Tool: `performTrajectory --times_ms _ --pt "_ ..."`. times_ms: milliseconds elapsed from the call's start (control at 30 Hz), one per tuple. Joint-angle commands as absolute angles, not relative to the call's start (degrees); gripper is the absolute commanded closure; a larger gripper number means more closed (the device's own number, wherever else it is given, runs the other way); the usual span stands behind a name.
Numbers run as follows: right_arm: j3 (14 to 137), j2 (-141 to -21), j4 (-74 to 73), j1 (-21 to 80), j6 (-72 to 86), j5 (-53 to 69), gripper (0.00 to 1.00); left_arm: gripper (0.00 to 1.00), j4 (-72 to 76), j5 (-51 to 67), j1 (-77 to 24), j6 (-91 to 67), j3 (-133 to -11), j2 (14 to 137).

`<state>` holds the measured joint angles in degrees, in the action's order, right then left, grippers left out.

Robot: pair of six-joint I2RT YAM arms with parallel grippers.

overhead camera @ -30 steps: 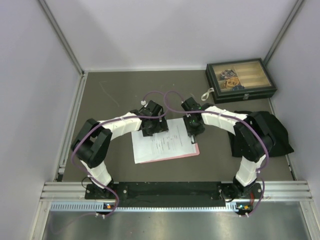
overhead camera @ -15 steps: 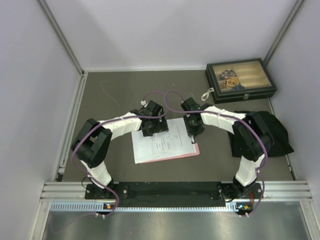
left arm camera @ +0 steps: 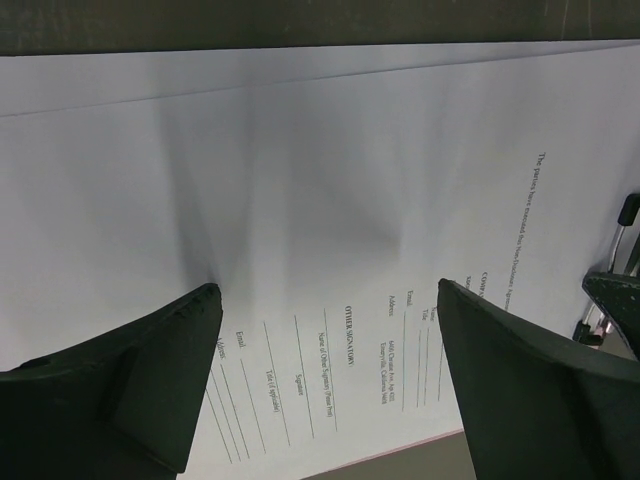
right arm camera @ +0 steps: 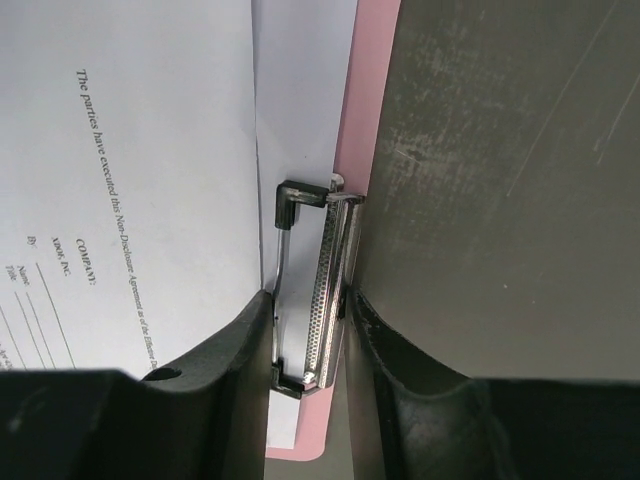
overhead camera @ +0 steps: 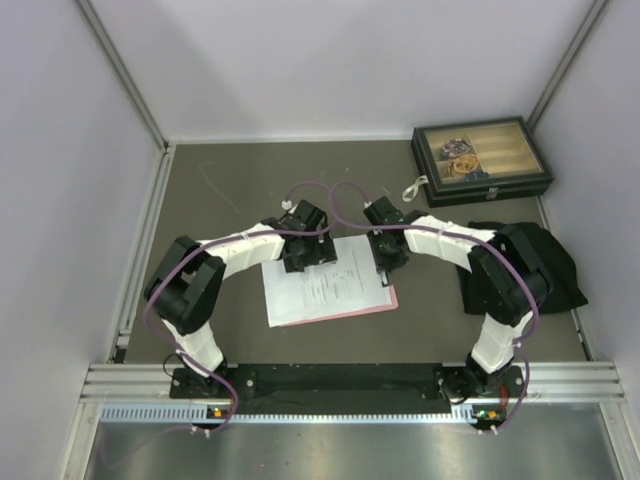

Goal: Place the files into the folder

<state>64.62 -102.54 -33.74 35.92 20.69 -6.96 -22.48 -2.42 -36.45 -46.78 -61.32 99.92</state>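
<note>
walls [overhead camera: 60, 200] 3 sides | box [overhead camera: 481, 161] far right | cloth [overhead camera: 545, 262] right | bare mat [overhead camera: 230, 180] far left | arms [overhead camera: 240, 250] over folder [overhead camera: 388, 300]

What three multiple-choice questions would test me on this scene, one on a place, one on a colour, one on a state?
1. Where is the box? A far right corner; B near left corner; C between the arms.
2. What colour is the folder? A blue; B pink; C green.
3. The left end effector is: A shut tight; B out of view; C open over the sheet.
Answers: 1 A, the top view shows it far right. 2 B, a pink edge shows beside the sheet. 3 C, its jaws stand wide apart.
</note>
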Motion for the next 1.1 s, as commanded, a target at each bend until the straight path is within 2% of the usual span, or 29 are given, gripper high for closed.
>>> performTrajectory --times_ms 0,133,533,800,1067 --pt "58.8 -104.3 -21.4 35.6 20.0 7.0 1.0 0.07 -25.4 -3.7 -36.7 -46.0 -62.3 103.3" --pt "55.7 -102.9 -15.4 32.8 21.4 14.9 1.0 0.07 -26.6 -4.6 -36.7 -45.3 -62.7 104.1" --pt "52.3 -103.8 -9.1 29.2 23.0 23.2 1.0 0.06 -27.1 -2.2 -36.8 -43.1 -64.9 107.3" --pt "53.3 -104.1 -10.9 29.1 22.2 21.0 1.0 0.05 -27.8 -1.1 -37.2 -41.5 -68.4 108.7" --pt "61.4 -104.9 -21.4 31.5 18.5 11.7 1.0 0.02 -33.9 -6.1 -37.0 -40.4 -69.5 94.5"
